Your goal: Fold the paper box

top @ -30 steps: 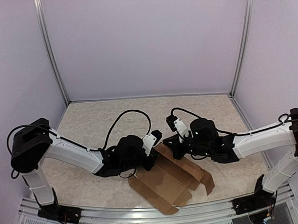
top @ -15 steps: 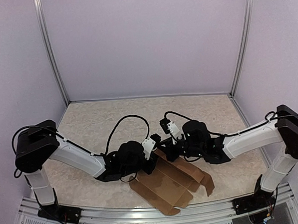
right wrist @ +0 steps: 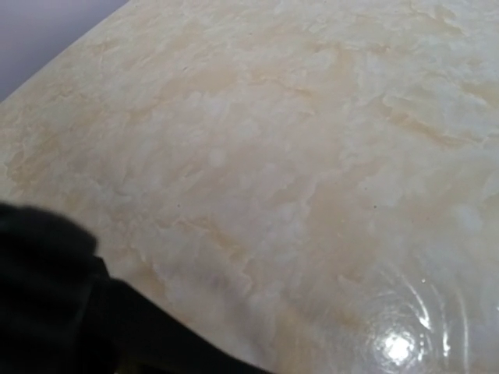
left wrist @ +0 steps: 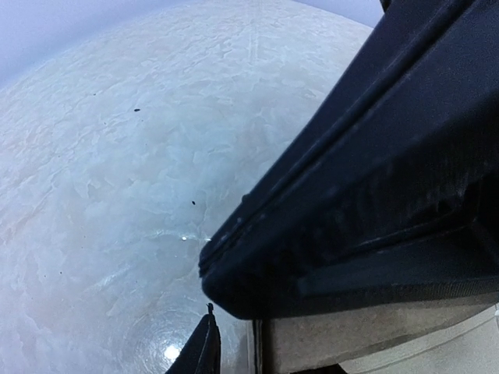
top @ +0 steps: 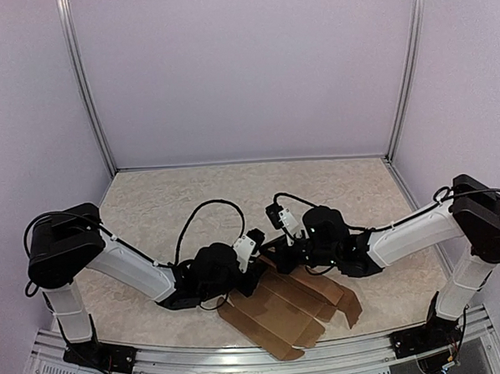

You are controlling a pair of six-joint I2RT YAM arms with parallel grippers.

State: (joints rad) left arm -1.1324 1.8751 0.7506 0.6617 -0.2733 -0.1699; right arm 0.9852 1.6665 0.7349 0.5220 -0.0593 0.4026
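Note:
The paper box (top: pixel 281 307) lies as a flat brown die-cut sheet near the table's front edge, flaps spread toward the right. My left gripper (top: pixel 258 269) rests low at the sheet's far left corner. In the left wrist view its fingers (left wrist: pixel 204 349) stand slightly parted, with a cardboard edge (left wrist: pixel 351 339) beside them. My right gripper (top: pixel 279 253) meets it from the right at the same corner, shut. Only a dark blurred finger (right wrist: pixel 54 312) shows in the right wrist view, over bare table. Whether it pinches cardboard is hidden.
The marbled beige table (top: pixel 167 208) is closed in by lilac walls with metal posts at the back left (top: pixel 85 87) and back right (top: pixel 407 70). A metal rail (top: pixel 243 367) runs along the front edge. Black cables loop above both wrists.
Both grippers have sunk lower and come closer together at the sheet's far corner, and the right arm has reached further left. The left jaws have parted slightly.

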